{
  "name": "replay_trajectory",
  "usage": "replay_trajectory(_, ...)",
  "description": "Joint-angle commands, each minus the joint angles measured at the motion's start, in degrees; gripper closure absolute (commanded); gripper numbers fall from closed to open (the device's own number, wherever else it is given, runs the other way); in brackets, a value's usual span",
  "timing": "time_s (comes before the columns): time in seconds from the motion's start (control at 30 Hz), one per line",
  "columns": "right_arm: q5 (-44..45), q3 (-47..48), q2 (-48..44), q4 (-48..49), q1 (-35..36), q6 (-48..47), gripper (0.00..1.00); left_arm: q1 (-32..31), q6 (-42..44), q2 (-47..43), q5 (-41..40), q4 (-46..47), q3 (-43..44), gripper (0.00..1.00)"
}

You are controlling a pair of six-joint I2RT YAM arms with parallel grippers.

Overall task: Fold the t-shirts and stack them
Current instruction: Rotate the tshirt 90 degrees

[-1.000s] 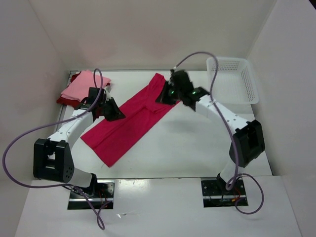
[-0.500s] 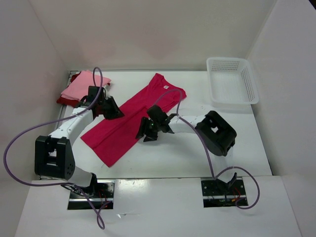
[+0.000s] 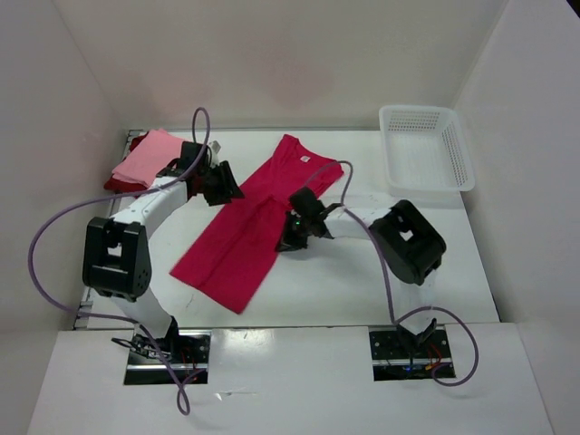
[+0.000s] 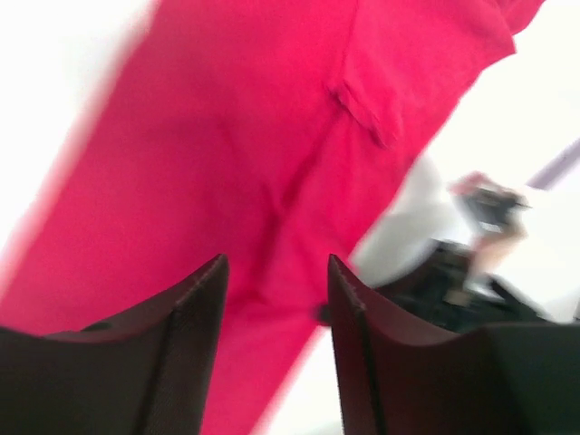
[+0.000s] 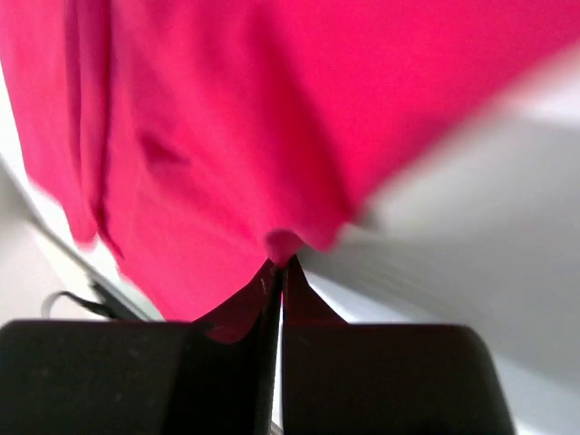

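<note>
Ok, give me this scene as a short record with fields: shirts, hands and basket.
crimson shirt: lying long and narrow, diagonally, mid-table
pink shirt: folded, far left corner, on top of the dark red shirt
dark red shirt: under the pink one, only its edges showing
left hand: open, above the crimson shirt, holding nothing
right hand: shut, pinching the crimson shirt's right edge
basket: white mesh, far right corner, nothing in it

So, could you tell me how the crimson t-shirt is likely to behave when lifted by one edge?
Probably floppy: the crimson t-shirt lies flat with soft creases, so it should sag from wherever the right gripper pinches. Likely light: a small pinch at its edge should raise it. It may bunch when dragged.
</note>
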Motion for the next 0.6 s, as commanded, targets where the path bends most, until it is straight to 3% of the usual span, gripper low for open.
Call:
replay_trajectory(0.0,-1.03,-4.88,-9.33,-13.02,-7.15,-11.49,1.0,-2.05,2.67,4.96,-1.85,3.01,4.22,0.44)
replay_trajectory(0.13,-6.49,-7.17,-12.32,-22.52,-16.2,-24.31,0.98,-3.38,2.67,13.12,-2.74,5.47,9.49,0.41)
replay_trajectory(0.2,-6.49,-7.18,-12.86,-25.42,-17.8,-25.92,0.93,-3.9,2.67,16.38,-2.74,6.0,13.25,0.41)
replay_trajectory(0.3,-5.96,-8.32,-15.66,-25.09,-19.38,-25.93,0.61,-4.51,2.06,22.89,-0.99,6.62,17.39,0.41)
replay_trajectory(0.37,-7.19,-8.32,-17.25,-23.95,-20.18,-24.88,0.5,-4.52,2.06,27.44,-0.36,7.15,21.7,0.41)
replay_trajectory(0.57,-7.55,-8.32,-17.96,-22.28,-21.32,-24.34,0.5,-5.13,2.06,38.34,-0.98,6.62,32.68,0.45)
